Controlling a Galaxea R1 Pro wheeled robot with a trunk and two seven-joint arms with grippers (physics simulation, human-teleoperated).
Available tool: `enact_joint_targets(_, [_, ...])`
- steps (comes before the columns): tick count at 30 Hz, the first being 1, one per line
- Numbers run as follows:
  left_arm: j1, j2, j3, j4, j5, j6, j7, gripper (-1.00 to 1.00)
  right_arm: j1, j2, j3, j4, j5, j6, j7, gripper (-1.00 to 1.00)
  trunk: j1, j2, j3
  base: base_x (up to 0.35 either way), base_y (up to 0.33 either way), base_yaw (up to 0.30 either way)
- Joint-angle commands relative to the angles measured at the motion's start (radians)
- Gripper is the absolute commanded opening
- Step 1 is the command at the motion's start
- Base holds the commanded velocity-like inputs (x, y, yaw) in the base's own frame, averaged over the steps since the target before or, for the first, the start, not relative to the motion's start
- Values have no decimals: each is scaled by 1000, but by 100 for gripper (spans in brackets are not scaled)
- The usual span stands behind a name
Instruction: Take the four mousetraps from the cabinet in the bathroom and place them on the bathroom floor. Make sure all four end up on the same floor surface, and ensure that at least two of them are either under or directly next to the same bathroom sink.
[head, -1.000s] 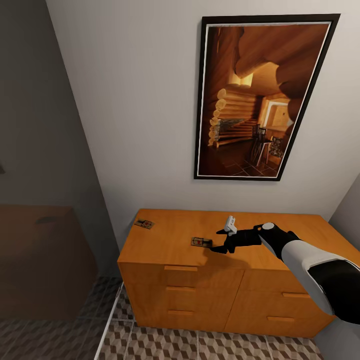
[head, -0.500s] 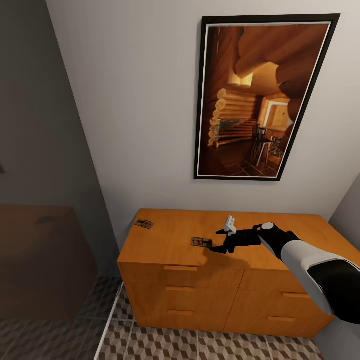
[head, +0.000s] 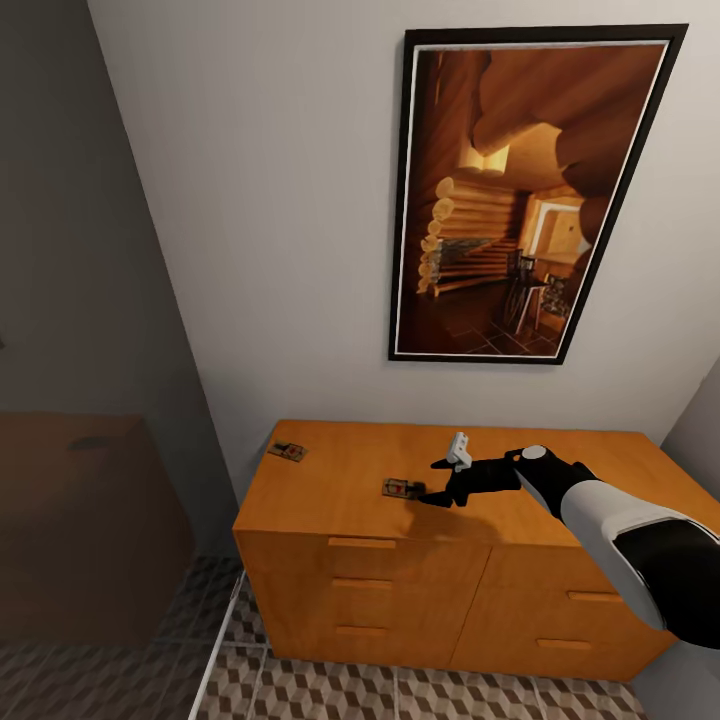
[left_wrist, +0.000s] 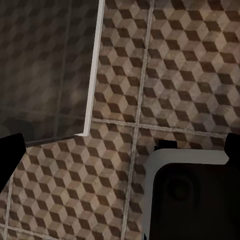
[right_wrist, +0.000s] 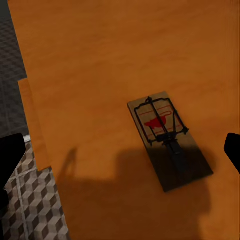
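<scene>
Right gripper: jaws apart, poised just beside the nearer mousetrap on the cabinet top. Right wrist view details this mousetrap: flat brown board, dark wire, red mark. Second mousetrap lies near the cabinet's left rear corner. Left wrist view: cube-patterned bathroom floor; left gripper's state cannot be told.

2 mousetraps lay on the cabinet top: 1 mousetrap just ahead of the right gripper tips, 1 far mousetrap well beyond, by the back corner. 1 framed picture hung above.
</scene>
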Motion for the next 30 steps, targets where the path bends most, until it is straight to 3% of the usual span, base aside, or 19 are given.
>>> enact_joint_targets(1, [-2,-1,-9,3,4,-5,2,100,-1,0,-4,-1,10,-8,0,100,1,-2,-2,8,0,0])
enact_joint_targets(30, [-2,-1,-9,3,4,-5,2,100,-1,1,-3,-1,10,-8,-17,100,1,-2,-2,44,14,0])
